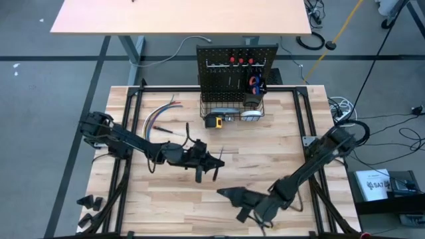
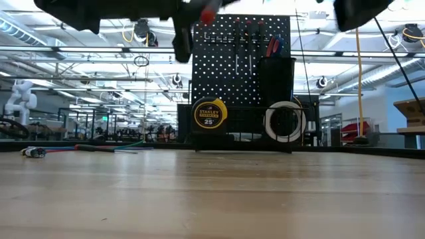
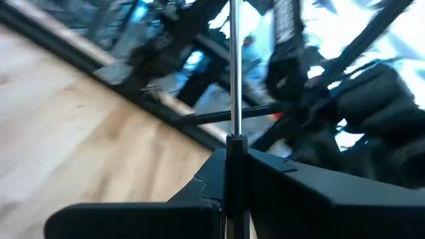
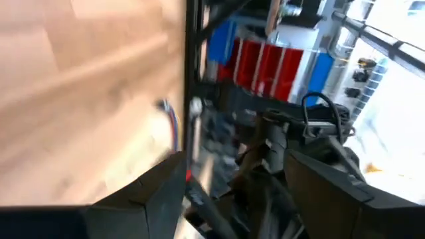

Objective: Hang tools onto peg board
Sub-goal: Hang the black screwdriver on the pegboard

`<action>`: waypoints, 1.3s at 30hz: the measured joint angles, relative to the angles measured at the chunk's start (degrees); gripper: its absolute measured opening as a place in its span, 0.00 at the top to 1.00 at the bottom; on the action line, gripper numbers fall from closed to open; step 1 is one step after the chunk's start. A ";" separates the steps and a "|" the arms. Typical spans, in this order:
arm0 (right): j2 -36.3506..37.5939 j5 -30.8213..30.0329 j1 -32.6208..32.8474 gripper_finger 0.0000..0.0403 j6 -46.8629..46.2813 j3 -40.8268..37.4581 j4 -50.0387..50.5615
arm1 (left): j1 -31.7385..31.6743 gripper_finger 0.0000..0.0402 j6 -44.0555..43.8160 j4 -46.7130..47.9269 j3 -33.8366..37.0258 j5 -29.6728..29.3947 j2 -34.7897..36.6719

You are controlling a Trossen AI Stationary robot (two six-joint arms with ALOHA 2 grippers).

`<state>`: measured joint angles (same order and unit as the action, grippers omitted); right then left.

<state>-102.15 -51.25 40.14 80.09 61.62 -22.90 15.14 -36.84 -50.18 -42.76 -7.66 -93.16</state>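
High view: wires [image 1: 158, 114] beside peg board [image 1: 237, 66].

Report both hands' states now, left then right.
Left hand: closed on the screwdriver's dark handle.
Right hand: open, nothing between its fingers.

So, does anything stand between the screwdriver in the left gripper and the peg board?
Nothing lies on the table between the screwdriver in the left gripper and the peg board; the tape measure and wire basket sit at the board's foot, below the hooks.
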 joint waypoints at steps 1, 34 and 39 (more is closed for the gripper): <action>-1.69 -1.87 0.04 0.40 2.39 1.49 -0.04 | -0.08 0.91 -0.28 -1.92 0.00 0.96 -0.45; -8.44 -8.95 -4.34 0.42 15.84 11.83 17.08 | 1.00 0.93 -1.19 -8.29 0.00 5.01 -1.58; -8.44 -8.54 -5.04 0.50 18.27 11.83 17.04 | 0.93 0.93 -0.07 -7.59 0.00 4.92 -1.58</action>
<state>-110.59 -59.79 35.10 98.36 73.45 -5.86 16.08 -36.91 -57.76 -42.76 -2.74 -94.74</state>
